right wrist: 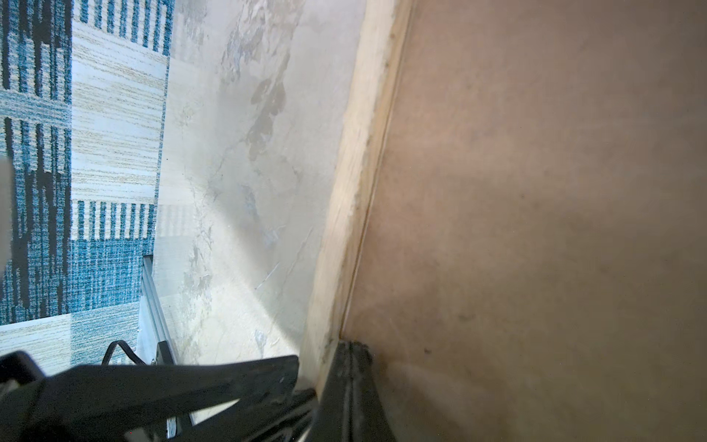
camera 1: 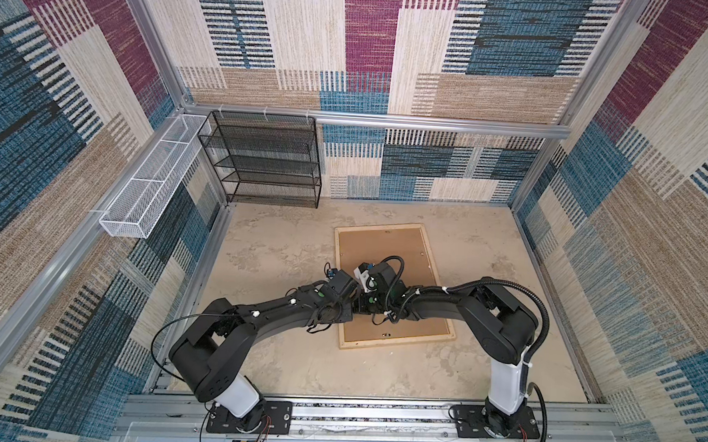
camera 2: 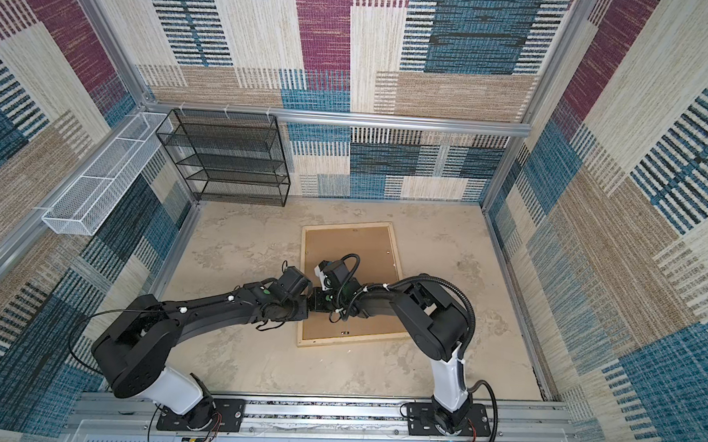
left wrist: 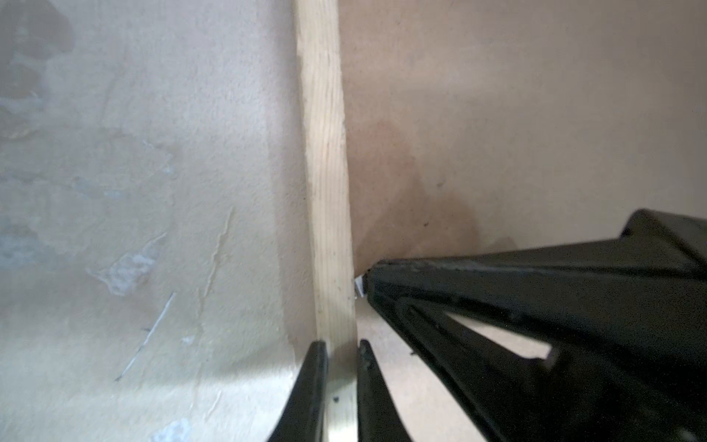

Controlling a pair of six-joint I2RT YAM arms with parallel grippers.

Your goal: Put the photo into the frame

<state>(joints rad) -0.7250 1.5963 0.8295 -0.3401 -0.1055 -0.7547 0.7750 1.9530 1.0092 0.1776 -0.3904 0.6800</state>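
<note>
Nearest the lens, your black left gripper point(left wrist: 341, 344) clamps one long rail of the thin, pale natural-wood picture frame point(left wrist: 325, 153), which lies flat on the mottled beige table point(left wrist: 153, 191). Your black right gripper point(left wrist: 369, 277), jaws clenched on nothing, sets its tip on the plain brown backing board point(left wrist: 535, 114) at that rail's inner edge, beside a small whitish tab point(left wrist: 359, 287). The photo shows nowhere; it likely lies beneath the board. Pin the rail steady and press the tab gently.
</note>
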